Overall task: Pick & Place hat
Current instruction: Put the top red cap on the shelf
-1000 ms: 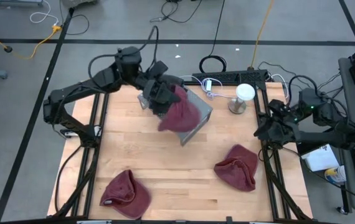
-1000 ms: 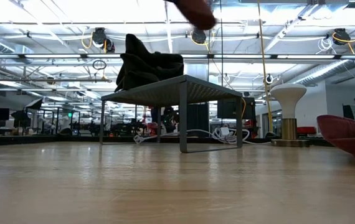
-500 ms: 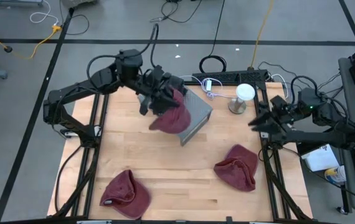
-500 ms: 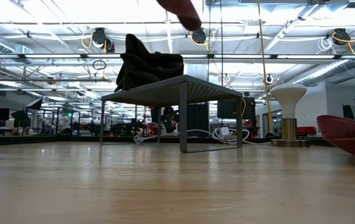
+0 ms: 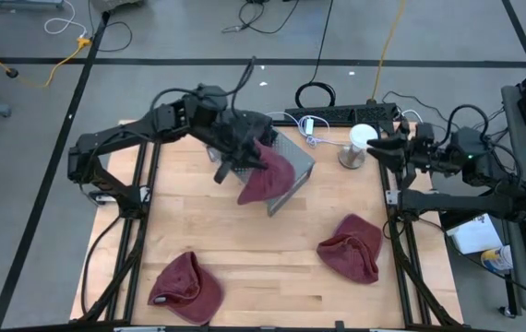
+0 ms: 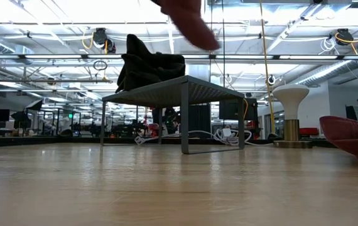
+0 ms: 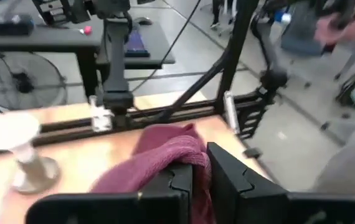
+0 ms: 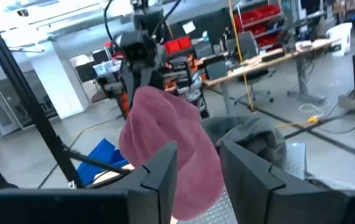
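My left gripper (image 5: 245, 157) is shut on a maroon knit hat (image 5: 266, 177), which hangs over the grey wire rack (image 5: 298, 164) at the table's far middle. The low view shows only the hat's lower end (image 6: 190, 24), well above the rack (image 6: 185, 88). A dark hat (image 6: 149, 66) lies on the rack top. My right gripper (image 5: 385, 150) is at the table's right edge by the white stand (image 5: 363, 140), open, with nothing between its fingers (image 8: 159, 174); the held hat (image 8: 165, 149) shows beyond them. My left gripper pinches a bunched edge of the maroon hat (image 7: 187, 160) between its two fingers (image 7: 224, 174). The fingers come from the table's left, slanting a little down. The hat hangs slack below and beyond them, clear of the rack and the table.
Two more maroon hats lie on the table, one near left (image 5: 187, 288) and one near right (image 5: 351, 247), the latter at the low view's right edge (image 6: 355, 138). The white mushroom-shaped stand (image 6: 290, 107) is at the far right. Cables (image 5: 314, 120) lie behind the rack.
My left gripper has rolled about its own axis and dipped slightly; the hat has swung with it, first toward the table's left, then back over the rack, and now hangs lower. My right gripper has turned from pointing at the table's near side toward the left.
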Motion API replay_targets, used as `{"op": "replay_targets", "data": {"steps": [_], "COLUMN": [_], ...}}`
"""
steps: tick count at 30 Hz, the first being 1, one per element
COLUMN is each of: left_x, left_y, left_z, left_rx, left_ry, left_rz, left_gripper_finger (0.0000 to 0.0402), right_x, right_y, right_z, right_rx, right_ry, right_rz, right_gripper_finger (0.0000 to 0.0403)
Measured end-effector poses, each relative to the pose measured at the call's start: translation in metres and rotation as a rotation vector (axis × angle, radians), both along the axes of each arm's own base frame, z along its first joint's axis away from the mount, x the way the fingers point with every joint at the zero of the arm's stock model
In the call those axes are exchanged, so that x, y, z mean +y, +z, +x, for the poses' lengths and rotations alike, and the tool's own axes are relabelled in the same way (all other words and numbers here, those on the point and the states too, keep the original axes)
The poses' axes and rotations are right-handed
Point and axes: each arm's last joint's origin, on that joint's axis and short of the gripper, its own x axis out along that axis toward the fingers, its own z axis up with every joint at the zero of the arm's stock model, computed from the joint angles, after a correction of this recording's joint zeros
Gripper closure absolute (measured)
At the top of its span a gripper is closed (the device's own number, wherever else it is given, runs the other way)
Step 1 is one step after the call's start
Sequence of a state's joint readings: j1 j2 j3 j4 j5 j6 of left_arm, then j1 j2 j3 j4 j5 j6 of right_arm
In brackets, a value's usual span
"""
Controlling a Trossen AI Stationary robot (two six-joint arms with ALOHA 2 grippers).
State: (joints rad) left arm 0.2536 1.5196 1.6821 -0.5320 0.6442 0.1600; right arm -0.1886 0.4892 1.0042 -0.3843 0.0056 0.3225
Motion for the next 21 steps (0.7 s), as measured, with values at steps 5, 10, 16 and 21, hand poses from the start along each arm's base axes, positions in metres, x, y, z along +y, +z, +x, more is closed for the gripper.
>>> {"op": "replay_targets", "data": {"steps": [5,10,16,21], "left_x": [0.005,0.006,0.015,0.024], "left_y": [-0.009,-0.016,-0.031,-0.044], "left_z": [0.01,0.016,0.021,0.021], "left_rx": [-0.036,-0.084,-0.03,0.043], "left_ry": [-0.029,-0.107,-0.104,-0.09], "left_rz": [0.127,0.262,0.366,0.495], "left_gripper_finger": [0.0378,0.0378,0.0378,0.0378], "right_x": [0.0,-0.001,-0.003,-0.005], "right_y": [0.001,0.0,-0.003,-0.006], "right_z": [0.001,0.007,0.017,0.026], "right_rx": [-0.004,0.017,0.057,0.087], "right_ry": [-0.002,0.0,0.001,0.001], "right_rz": [-0.025,-0.022,-0.014,-0.007], "right_gripper_finger": [0.0289,0.0289,0.0289,0.0289]}}
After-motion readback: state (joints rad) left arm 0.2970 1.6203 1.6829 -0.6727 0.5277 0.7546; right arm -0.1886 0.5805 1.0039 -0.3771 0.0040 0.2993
